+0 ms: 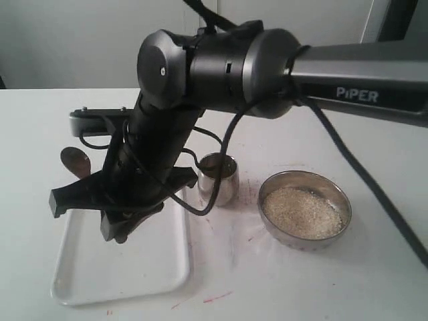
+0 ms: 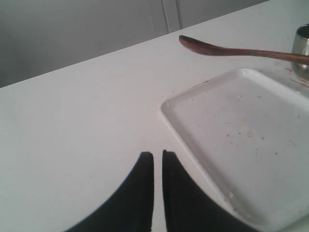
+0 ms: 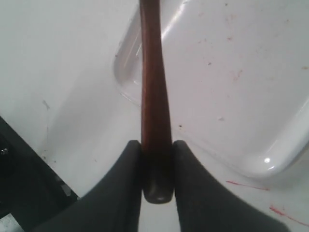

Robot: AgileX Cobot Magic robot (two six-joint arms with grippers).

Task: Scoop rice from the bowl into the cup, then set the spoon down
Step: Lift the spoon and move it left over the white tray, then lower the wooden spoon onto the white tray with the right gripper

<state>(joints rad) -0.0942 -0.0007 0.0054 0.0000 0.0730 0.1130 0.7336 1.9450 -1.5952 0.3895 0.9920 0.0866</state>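
Observation:
My right gripper (image 3: 157, 145) is shut on the end of the dark wooden spoon's handle (image 3: 154, 87). It holds the spoon over the white tray's edge. In the exterior view the right arm reaches across to the left, and the spoon's oval head (image 1: 75, 160) sticks out beyond it. From the left wrist the spoon (image 2: 231, 50) lies roughly level, and I cannot see rice in its head. The steel cup (image 1: 219, 179) stands right of the tray. The wide steel bowl (image 1: 334, 231) further right holds beige rice (image 1: 302, 211). My left gripper (image 2: 158, 154) is slightly open and empty, low over the table beside the tray.
A white rectangular tray (image 1: 120, 267) lies at the front left, with a few specks on it (image 2: 251, 135). Red marks stain the table (image 1: 217, 295) near the tray and cup. The right arm's black cable (image 1: 361, 174) hangs to the right of the bowl in the exterior view.

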